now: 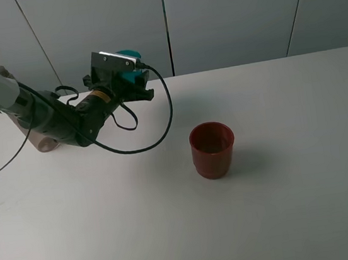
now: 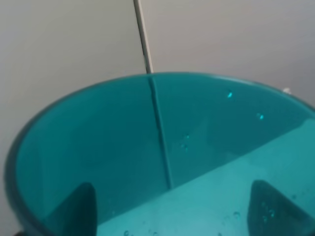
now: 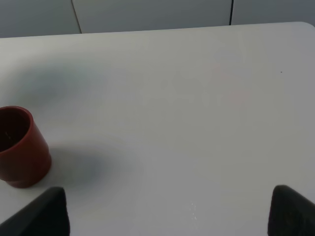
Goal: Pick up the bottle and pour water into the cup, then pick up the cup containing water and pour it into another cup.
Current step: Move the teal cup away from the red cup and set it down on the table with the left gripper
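Observation:
My left gripper (image 1: 131, 79) is raised above the back left of the table and shut on the teal cup (image 1: 130, 55). In the left wrist view the cup (image 2: 98, 142) fills the frame, with droplets on its inner wall and dark fingertips (image 2: 78, 206) showing through it. The dark red cup (image 1: 212, 149) stands upright in the middle of the table, apart from the left gripper and to its right. It also shows in the right wrist view (image 3: 19, 147). A smoky brownish bottle (image 1: 41, 142) is mostly hidden behind the left arm. My right gripper (image 3: 167, 216) is open over bare table.
A black cable (image 1: 161, 125) loops from the left wrist down toward the table between the arm and the red cup. The white table (image 1: 285, 103) ends at a grey panelled wall (image 1: 230, 15) at the back.

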Available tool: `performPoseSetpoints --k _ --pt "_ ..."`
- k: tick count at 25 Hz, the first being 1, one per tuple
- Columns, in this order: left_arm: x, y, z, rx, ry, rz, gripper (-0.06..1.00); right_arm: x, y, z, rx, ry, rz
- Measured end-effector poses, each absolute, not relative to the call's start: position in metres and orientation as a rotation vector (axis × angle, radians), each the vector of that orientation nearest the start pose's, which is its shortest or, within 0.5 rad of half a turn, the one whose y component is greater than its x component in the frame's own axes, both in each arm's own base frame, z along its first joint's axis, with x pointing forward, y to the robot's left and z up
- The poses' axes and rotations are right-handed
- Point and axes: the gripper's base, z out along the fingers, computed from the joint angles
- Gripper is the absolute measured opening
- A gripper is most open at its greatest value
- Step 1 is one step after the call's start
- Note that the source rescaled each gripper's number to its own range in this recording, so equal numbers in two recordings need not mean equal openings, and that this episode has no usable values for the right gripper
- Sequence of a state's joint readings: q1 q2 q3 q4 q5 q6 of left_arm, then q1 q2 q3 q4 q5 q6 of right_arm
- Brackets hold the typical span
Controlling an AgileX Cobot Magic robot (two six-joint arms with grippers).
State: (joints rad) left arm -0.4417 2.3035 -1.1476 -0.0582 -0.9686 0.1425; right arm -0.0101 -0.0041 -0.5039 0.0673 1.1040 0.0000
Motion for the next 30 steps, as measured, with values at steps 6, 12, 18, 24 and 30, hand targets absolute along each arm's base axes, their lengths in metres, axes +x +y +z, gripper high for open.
performPoseSetpoints --k 6,12,18,24,30 --pt "0.421 -0.194 0.065 0.427 1.623 -0.21 0.06 -0.008 0.006 0.275 0.005 2.079 0.075" --pt "0.423 -0.195 0.036 0.437 1.664 -0.209 0.06 -0.008 0.006 0.275 0.005 2.079 0.075" --pt "0.422 -0.195 0.026 0.441 1.683 -0.208 0.06 -0.008 0.006 0.275 0.005 2.079 0.075" --pt "0.421 -0.197 0.027 0.473 1.661 -0.22 0.55 -0.008 0.006 0.275 0.005 2.079 0.075" --pt "0.42 -0.199 0.027 0.466 1.658 -0.267 0.95 -0.008 0.006 0.275 0.005 2.079 0.075"
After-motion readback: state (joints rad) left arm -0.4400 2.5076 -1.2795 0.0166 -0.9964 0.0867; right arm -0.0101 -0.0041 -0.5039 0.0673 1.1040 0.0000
